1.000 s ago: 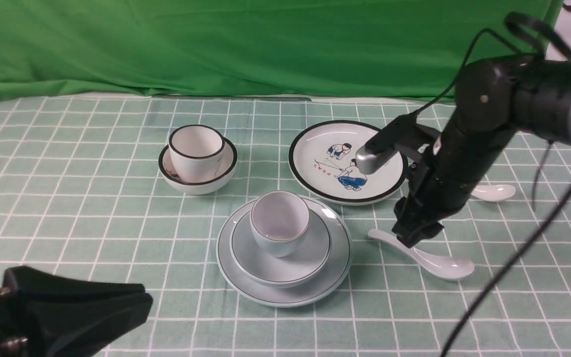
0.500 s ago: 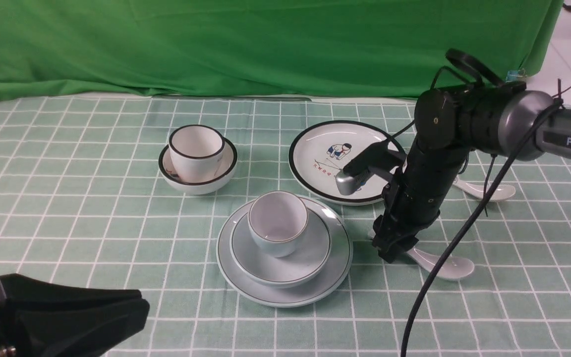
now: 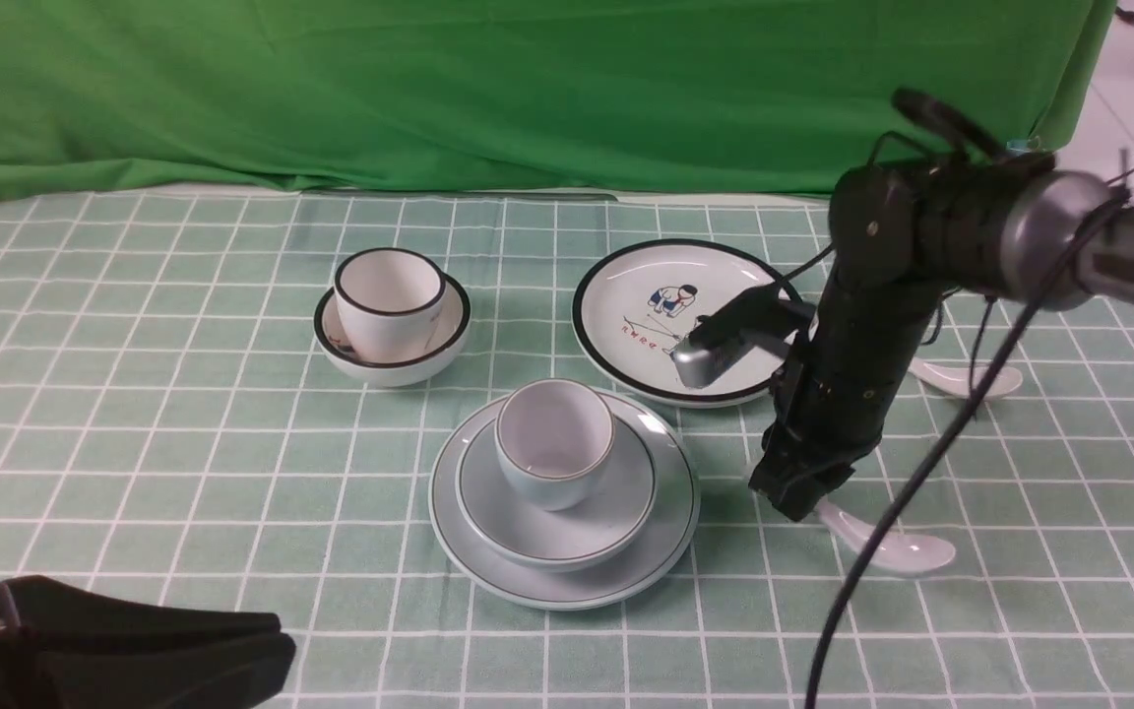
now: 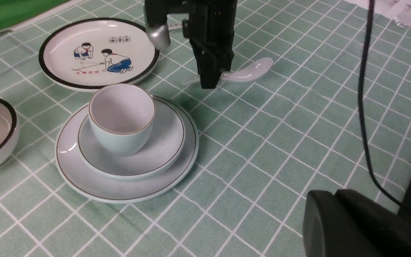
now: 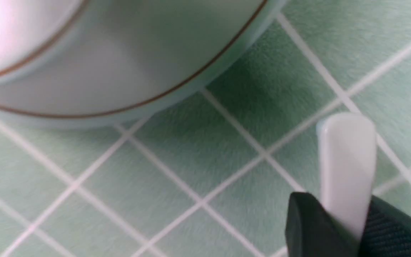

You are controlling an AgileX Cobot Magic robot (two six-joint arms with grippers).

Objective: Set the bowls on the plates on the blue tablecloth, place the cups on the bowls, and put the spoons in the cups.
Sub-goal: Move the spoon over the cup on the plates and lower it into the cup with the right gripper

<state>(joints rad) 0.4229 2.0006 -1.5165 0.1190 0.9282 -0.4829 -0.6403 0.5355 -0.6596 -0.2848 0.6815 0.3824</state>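
Observation:
On the blue tablecloth (image 3: 134, 394) a pale cup (image 3: 554, 441) stands in the pale bowl (image 3: 626, 492), which sits on the thin-rimmed plate (image 3: 670, 537). A black-rimmed cup (image 3: 388, 300) stands in the black-rimmed bowl (image 3: 449, 340) at the back left. The cartoon plate (image 3: 626, 295) holds nothing. My right gripper (image 3: 793, 497) points down at the cloth, shut on the handle of a white spoon (image 3: 897, 551); in the right wrist view both fingers press the handle (image 5: 346, 160). A second spoon (image 3: 980, 379) lies behind the right arm. My left gripper (image 3: 272, 655) is shut and holds nothing.
The green backdrop cloth (image 3: 528, 89) hangs along the back edge. The right arm's black cable (image 3: 882, 581) droops across the cloth at the front right. The thin-rimmed plate's edge (image 5: 177, 96) lies close to the gripped handle.
The right gripper came down beside the pale plate and closed on the spoon's handle. The spoon shifted slightly to the right. The left arm sank a little.

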